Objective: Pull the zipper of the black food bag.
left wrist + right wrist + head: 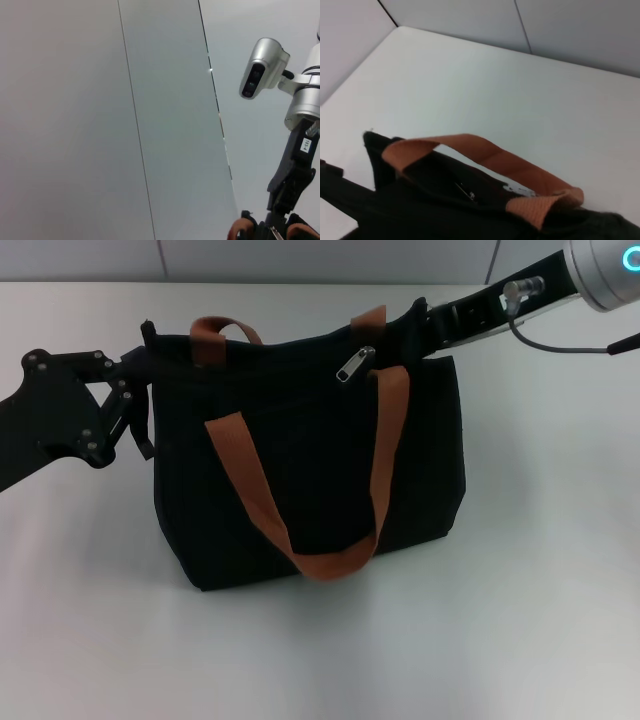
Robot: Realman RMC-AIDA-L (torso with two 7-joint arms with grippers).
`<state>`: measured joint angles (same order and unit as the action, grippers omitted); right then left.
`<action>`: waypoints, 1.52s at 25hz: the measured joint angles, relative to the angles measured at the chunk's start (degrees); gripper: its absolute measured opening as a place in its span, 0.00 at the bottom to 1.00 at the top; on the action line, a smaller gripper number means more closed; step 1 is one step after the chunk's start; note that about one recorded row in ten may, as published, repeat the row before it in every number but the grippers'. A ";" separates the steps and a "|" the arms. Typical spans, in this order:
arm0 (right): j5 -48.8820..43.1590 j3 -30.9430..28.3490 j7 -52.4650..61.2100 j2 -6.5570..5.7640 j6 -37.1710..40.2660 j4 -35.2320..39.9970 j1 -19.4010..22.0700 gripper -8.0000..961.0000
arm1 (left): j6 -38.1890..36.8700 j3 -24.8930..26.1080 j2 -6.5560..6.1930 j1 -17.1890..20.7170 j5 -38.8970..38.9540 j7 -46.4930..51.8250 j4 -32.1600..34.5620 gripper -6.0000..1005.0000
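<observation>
The black food bag (310,480) stands upright on a white table (320,660), a little to the left of the middle of the head view. The nearer of its two rust-brown handles (330,562) hangs down the front face in a long loop whose bottom lies just above the bag's base. The farther handle (222,332) arches above the top edge toward the bag's left end, with its other end showing near the right end.

Along the upper edge runs the zip line, and the zipper (356,364), a small silver tab, hangs just right of the middle of that edge, tilted, beside the top of the near handle's right strap.

The left gripper (135,405) is at the bag's left upper corner, its black linkage touching or pressing the fabric there. Its fingers are clamped on the cloth, though black metal merges with black fabric.

The right gripper (425,315) reaches in from the upper right to the bag's right upper corner, at the far end of the zip line, well apart from the tab. Its fingers are closed against the bag.

Behind the table stands a pale panelled wall (320,258).
</observation>
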<state>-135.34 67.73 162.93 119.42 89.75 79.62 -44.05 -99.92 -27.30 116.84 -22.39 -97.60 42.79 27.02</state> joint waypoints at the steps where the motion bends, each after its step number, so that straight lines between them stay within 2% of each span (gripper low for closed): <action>1: 0.00 0.00 0.00 0.00 0.00 0.00 0.00 0.02 | 0.00 0.00 0.00 0.00 0.00 0.00 0.00 0.05; 5: 6.50 -4.29 -4.82 0.06 -0.75 0.59 2.88 0.04 | 0.00 -0.02 0.09 -0.02 0.00 0.08 -0.07 0.05; 7: 15.61 -8.98 -12.56 -0.04 -1.09 -1.22 6.08 0.06 | 0.00 -0.05 0.08 -0.03 0.00 0.12 -0.18 0.05; 9: 18.57 -10.41 -15.63 -0.11 -1.09 -2.37 7.19 0.07 | 0.00 -0.17 0.09 -0.02 -0.02 0.39 -0.21 0.05; 11: 25.46 -13.19 -22.55 -0.30 -1.04 -5.94 9.42 0.08 | 0.00 -0.25 0.10 -0.02 -0.06 0.69 -0.21 0.05; 12: 31.27 -15.99 -30.06 -0.49 -0.34 -10.69 11.20 0.09 | 0.01 -0.37 0.12 -0.05 -0.19 1.38 -0.23 0.05; 13: 31.27 -15.99 -30.06 -0.49 -0.34 -10.69 11.20 0.10 | 0.01 -0.37 0.12 -0.05 -0.19 1.38 -0.23 0.05; 14: 36.64 -18.36 -38.31 -0.93 1.75 -16.28 12.38 0.10 | 0.02 -0.39 0.12 -0.07 -0.26 1.74 -0.25 0.05; 15: 36.64 -18.36 -38.31 -0.93 1.75 -16.28 12.38 0.11 | 0.07 -0.39 0.15 -0.06 -0.28 2.13 -0.25 0.05; 16: 39.13 -19.39 -42.76 -1.26 3.42 -19.12 12.72 0.12 | 0.10 -0.40 0.16 -0.05 -0.31 2.44 -0.26 0.05; 17: 43.84 -21.56 -55.14 -2.08 9.91 -26.20 13.34 0.12 | 0.16 -0.51 0.16 0.01 -0.52 2.95 -0.26 0.05; 18: 43.84 -21.56 -55.14 -2.08 9.91 -26.20 13.34 0.17 | 0.16 -0.51 0.16 0.01 -0.52 2.95 -0.26 0.05; 20: 45.70 -23.00 -69.79 -3.13 16.91 -34.32 14.18 0.25 | 0.64 -0.87 0.07 0.15 -1.22 3.81 -0.27 0.05; 21: 45.70 -23.00 -69.79 -3.13 16.91 -34.32 14.18 0.29 | 0.64 -0.87 0.07 0.15 -1.22 3.81 -0.27 0.05; 22: 44.35 -22.84 -78.63 -3.80 20.08 -38.82 14.83 0.33 | 1.02 -0.95 -0.03 0.23 -1.67 4.87 -0.12 0.05; 23: 44.35 -22.84 -78.63 -3.80 20.08 -38.82 14.83 0.38 | 1.02 -0.95 -0.03 0.23 -1.67 4.87 -0.12 0.05; 25: 41.82 -22.51 -85.52 -3.81 21.71 -41.58 15.63 0.46 | 1.55 -0.98 -0.18 0.34 -1.98 6.24 0.15 0.05; 26: 40.45 -22.42 -88.45 -3.45 21.99 -42.29 16.14 0.50 | 1.69 -0.99 -0.23 0.35 -1.98 6.45 0.17 0.05; 27: 37.21 -22.28 -94.18 -2.24 22.41 -43.30 17.28 0.54 | 2.04 -1.05 -0.36 0.41 -2.00 6.93 0.19 0.05; 28: 37.21 -22.28 -94.18 -2.24 22.41 -43.30 17.28 0.60 | 2.04 -1.05 -0.36 0.41 -2.00 6.93 0.19 0.05; 29: 34.22 -22.27 -98.35 -0.96 22.29 -43.54 18.40 0.66 | 2.26 -1.07 -0.52 0.45 -2.02 7.29 0.20 0.05; 31: 32.81 -22.23 -100.05 -0.48 21.95 -43.96 18.96 0.78 | 2.64 -1.14 -0.75 0.48 -2.21 7.93 0.21 0.05; 32: 30.44 -22.13 -102.30 -0.17 21.30 -45.60 19.51 0.79 | 2.89 -1.15 -0.86 0.48 -2.42 8.30 0.22 0.05; 36: 27.50 -22.04 -104.28 -0.31 20.35 -49.06 19.10 0.87 | 3.68 -1.18 -1.02 0.47 -3.36 9.65 0.25 0.05; 38: 26.26 -22.07 -104.97 -0.33 19.20 -49.79 19.05 0.87 | 3.93 -1.18 -1.18 0.41 -3.92 10.86 0.26 0.05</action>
<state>-109.07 45.65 57.96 119.09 108.95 29.83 -25.00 -95.99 -28.48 115.66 -21.98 -101.51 53.65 27.28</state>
